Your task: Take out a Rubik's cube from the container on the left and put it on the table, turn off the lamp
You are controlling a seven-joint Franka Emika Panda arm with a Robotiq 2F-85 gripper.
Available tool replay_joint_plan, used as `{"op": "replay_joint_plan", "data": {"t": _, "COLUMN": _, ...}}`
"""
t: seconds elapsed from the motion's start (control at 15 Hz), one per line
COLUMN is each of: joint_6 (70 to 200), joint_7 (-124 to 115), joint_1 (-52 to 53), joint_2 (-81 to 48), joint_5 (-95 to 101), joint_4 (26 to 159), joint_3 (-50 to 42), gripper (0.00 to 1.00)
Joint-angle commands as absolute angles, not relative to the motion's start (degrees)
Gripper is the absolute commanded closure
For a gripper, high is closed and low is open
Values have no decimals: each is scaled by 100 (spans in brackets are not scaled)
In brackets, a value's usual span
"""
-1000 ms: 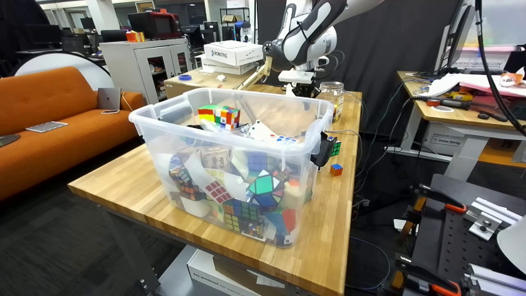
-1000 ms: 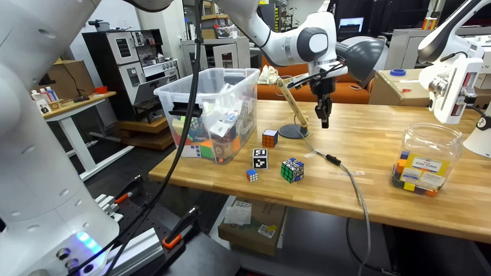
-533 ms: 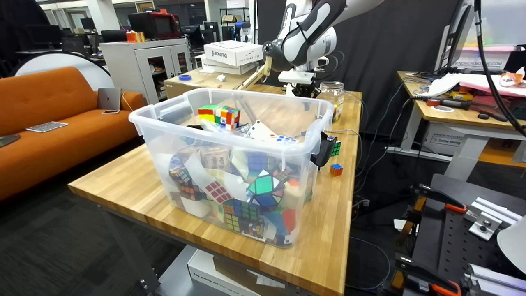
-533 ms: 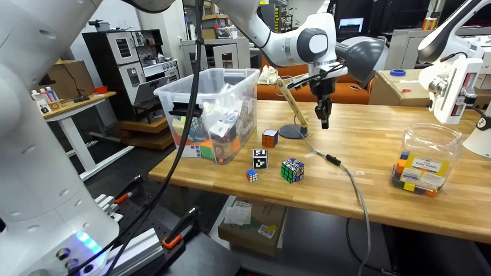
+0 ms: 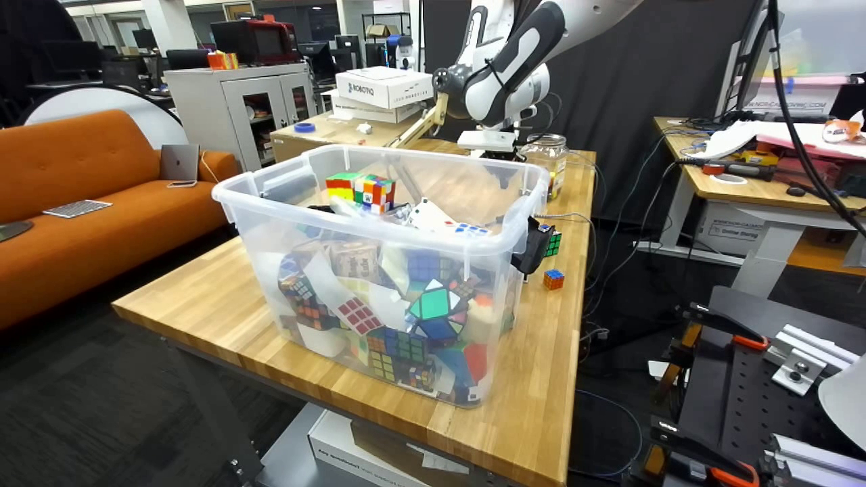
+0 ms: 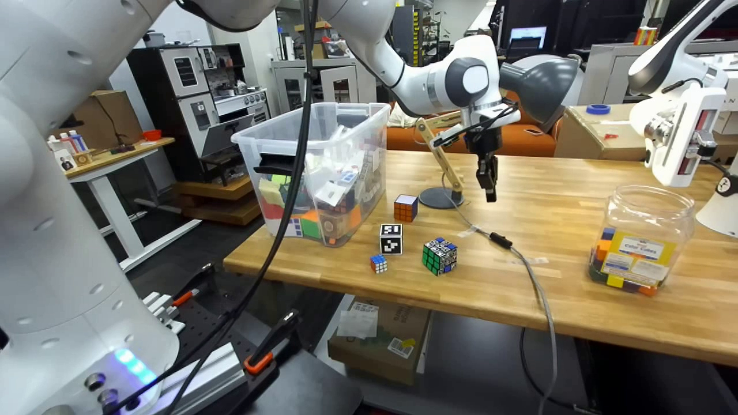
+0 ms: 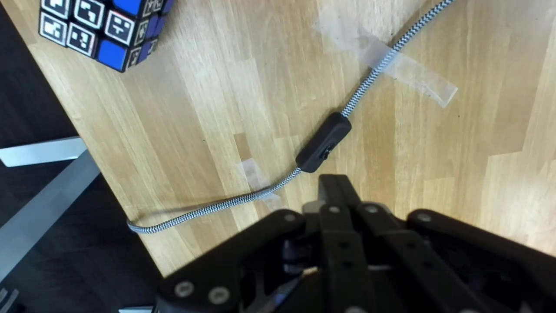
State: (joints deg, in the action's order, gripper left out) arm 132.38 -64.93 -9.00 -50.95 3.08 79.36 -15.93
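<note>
Pale wooden bench (image 6: pixel 582 196) carries the container (image 5: pixel 379 230) of Rubik's cubes (image 5: pixel 377 194), the lamp (image 6: pixel 443 161) and a clear jar (image 6: pixel 641 245). Four loose cubes (image 6: pixel 391 239) stand between container and black cord switch (image 7: pixel 323 142); near that hangs the claw (image 7: pixel 334 184), its tips together.

In an exterior view, an orange sofa (image 5: pixel 88 172) is seen at nine o'clock, with a keyboard (image 5: pixel 78 208) and a laptop (image 5: pixel 179 164) rested on its seat. At ten, a grey cabinet (image 5: pixel 226 101) is topped by a red-and-black microwave (image 5: pixel 256 42); at eleven, a white box marked "Robotiq" (image 5: pixel 382 86) is stacked on another white box (image 5: pixel 375 111). In an exterior view, a clear jar (image 6: pixel 648 222), partly filled with coloured blocks (image 6: pixel 603 249), is seen at three o'clock; a black-and-white kitchen unit (image 6: pixel 190 104) is set at ten, a labelled cardboard box (image 6: pixel 380 346) at six.
</note>
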Motion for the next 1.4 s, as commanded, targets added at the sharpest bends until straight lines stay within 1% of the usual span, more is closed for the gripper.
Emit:
{"op": "replay_joint_plan", "data": {"t": 0.0, "joint_6": 13035, "joint_7": -6306, "joint_1": -927, "joint_2": -5698, "joint_5": 366, "joint_4": 7203, "joint_3": -1671, "gripper": 100}}
{"op": "replay_joint_plan", "data": {"t": 0.27, "joint_6": 12454, "joint_7": -5853, "joint_1": -1173, "joint_2": -6059, "joint_5": 134, "joint_4": 6600, "joint_3": -1499, "gripper": 100}}
{"op": "replay_joint_plan", "data": {"t": 0.33, "joint_6": 12838, "joint_7": -6110, "joint_1": -986, "joint_2": -5915, "joint_5": 225, "joint_4": 7026, "joint_3": -1652, "gripper": 99}}
{"op": "replay_joint_plan", "data": {"t": 0.47, "joint_6": 12681, "joint_7": -6021, "joint_1": -1049, "joint_2": -5988, "joint_5": 208, "joint_4": 6834, "joint_3": -1638, "gripper": 99}}
{"op": "replay_joint_plan", "data": {"t": 1.07, "joint_6": 12594, "joint_7": -6006, "joint_1": -1061, "joint_2": -5996, "joint_5": 205, "joint_4": 6784, "joint_3": -1611, "gripper": 99}}
{"op": "replay_joint_plan", "data": {"t": 1.33, "joint_6": 12439, "joint_7": -5376, "joint_1": -1171, "joint_2": -6096, "joint_5": 234, "joint_4": 6600, "joint_3": -1476, "gripper": 100}}
